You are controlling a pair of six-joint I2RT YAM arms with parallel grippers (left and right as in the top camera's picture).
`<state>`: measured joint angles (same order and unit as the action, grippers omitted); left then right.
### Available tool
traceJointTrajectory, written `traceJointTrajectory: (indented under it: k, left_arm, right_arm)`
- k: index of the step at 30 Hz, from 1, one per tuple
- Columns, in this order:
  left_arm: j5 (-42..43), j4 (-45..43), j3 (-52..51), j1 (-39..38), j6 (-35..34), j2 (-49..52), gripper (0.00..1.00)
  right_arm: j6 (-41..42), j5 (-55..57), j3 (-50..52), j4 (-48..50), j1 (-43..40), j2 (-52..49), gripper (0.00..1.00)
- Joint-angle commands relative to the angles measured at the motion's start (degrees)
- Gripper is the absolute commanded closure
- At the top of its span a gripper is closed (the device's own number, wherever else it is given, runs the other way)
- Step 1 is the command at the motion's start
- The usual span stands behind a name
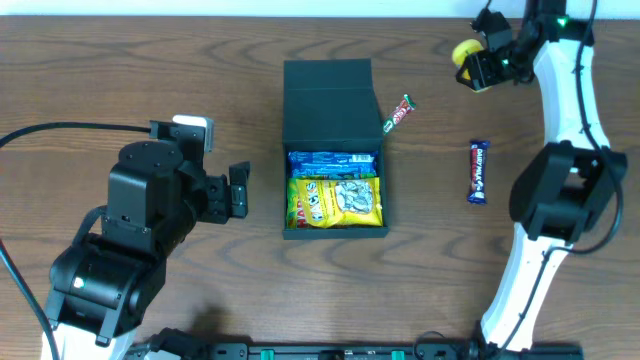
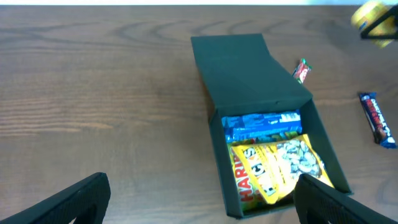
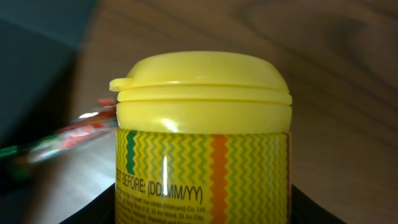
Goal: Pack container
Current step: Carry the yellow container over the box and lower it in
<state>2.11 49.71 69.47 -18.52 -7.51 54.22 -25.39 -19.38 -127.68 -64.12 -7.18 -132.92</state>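
at the centre of the overhead frame, the container stood on the wooden table with its hinged lid flipped back toward the top edge. you could read three items in the open compartment: a blue packet along the upper end and a yellow bag over a green haribo bag filling the lower part, the three touching.

just right of the lid, a thin red-and-green candy stick lay at an angle; whether it touched the box, you could not tell. further right, well apart from the box, a dark blue chocolate bar lay pointing up and down the frame.

at the left of the frame, your left gripper sat beside the container's left wall, apart from it, jaws spread wide with nothing between them. the left wrist view showed its fingers at the bottom corners, with the box beyond them.

at the upper right corner of the overhead frame, your right gripper was clamped on a yellow-lidded tub, well apart from the container. the right wrist view showed the tub between two dark fingers, its flip cap closed, with a yellow zigzag label carrying a green stripe and an orange stripe. the tub hung clear of the table.
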Motion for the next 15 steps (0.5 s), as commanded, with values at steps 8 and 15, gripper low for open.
traceJointTrajectory:
  k: [8, 15]
  left_arm:
    - [-1.03, 1.46, 1.03, 0.24, -0.26, -0.33, 0.05]
    - [-1.03, 4.24, 1.03, 0.24, -0.26, -0.39, 0.05]
  right_arm:
    - [13.86, -3.21, -2.12, -12.59, 15.8, 12.09, 0.89]
    - [17.77, -2.29, -1.05, -19.96, 28.09, 12.04, 0.99]
